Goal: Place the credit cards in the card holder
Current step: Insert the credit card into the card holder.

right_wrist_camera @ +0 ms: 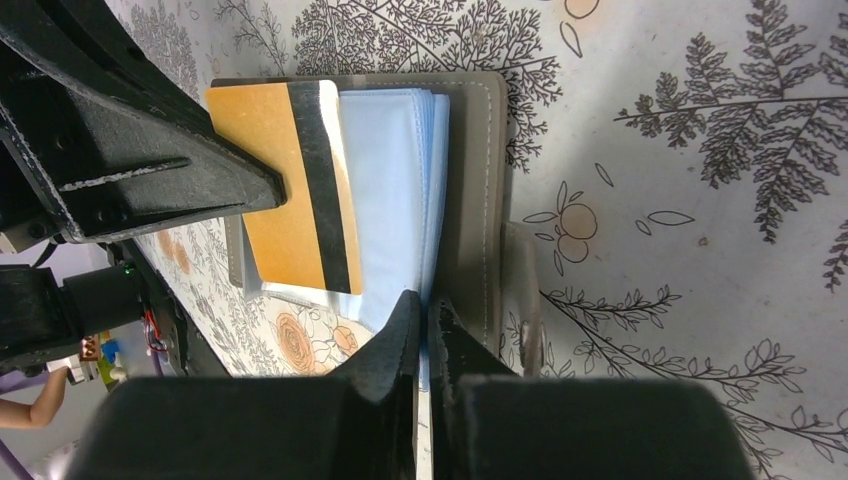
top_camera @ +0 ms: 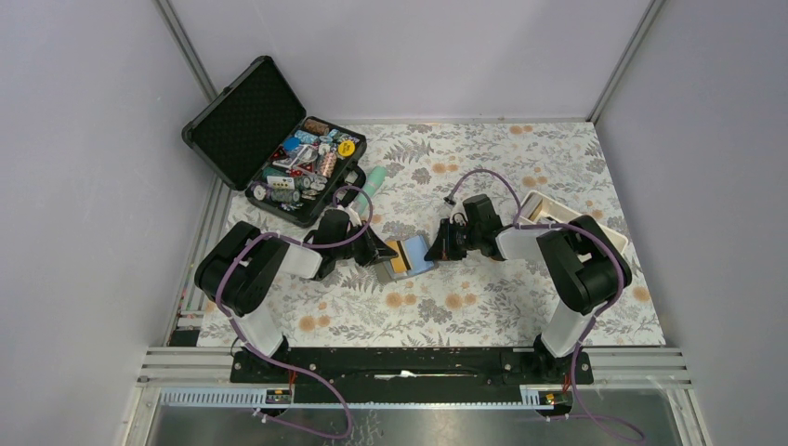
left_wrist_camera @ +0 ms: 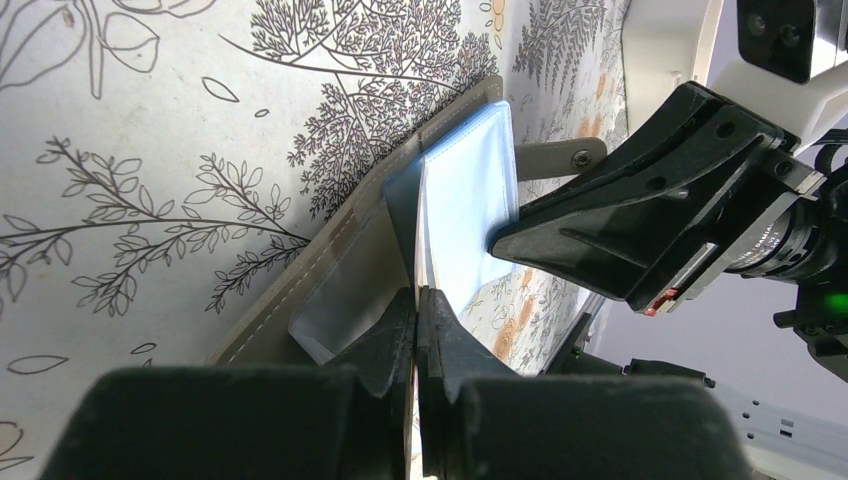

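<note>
The grey-brown card holder lies open on the floral table between both grippers, with pale blue plastic sleeves fanned up from it. An orange-yellow card with a black stripe lies over the sleeves. My left gripper is shut on this card, which shows only edge-on there, beside the holder's cover. In the top view my left gripper is at the holder's left side. My right gripper is shut on the edge of a blue sleeve, at the holder's right side. No other cards show at the holder.
An open black hard case full of small items stands at the back left, with a mint-green tube beside it. A white tray sits behind the right arm. The holder's strap tab sticks up off the cloth.
</note>
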Motion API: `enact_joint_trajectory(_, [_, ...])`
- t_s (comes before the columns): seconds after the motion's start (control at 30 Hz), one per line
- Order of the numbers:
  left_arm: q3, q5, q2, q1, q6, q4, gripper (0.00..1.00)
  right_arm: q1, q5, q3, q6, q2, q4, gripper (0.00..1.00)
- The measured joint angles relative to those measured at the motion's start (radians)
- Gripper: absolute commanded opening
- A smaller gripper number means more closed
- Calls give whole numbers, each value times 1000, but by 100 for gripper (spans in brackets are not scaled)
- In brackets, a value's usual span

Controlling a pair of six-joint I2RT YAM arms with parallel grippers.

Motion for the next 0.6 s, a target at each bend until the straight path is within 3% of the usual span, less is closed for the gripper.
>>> enact_joint_trajectory(0.6, [-81, -8, -2, 1, -81, 111, 0, -1, 19, 0, 35, 2, -3, 0])
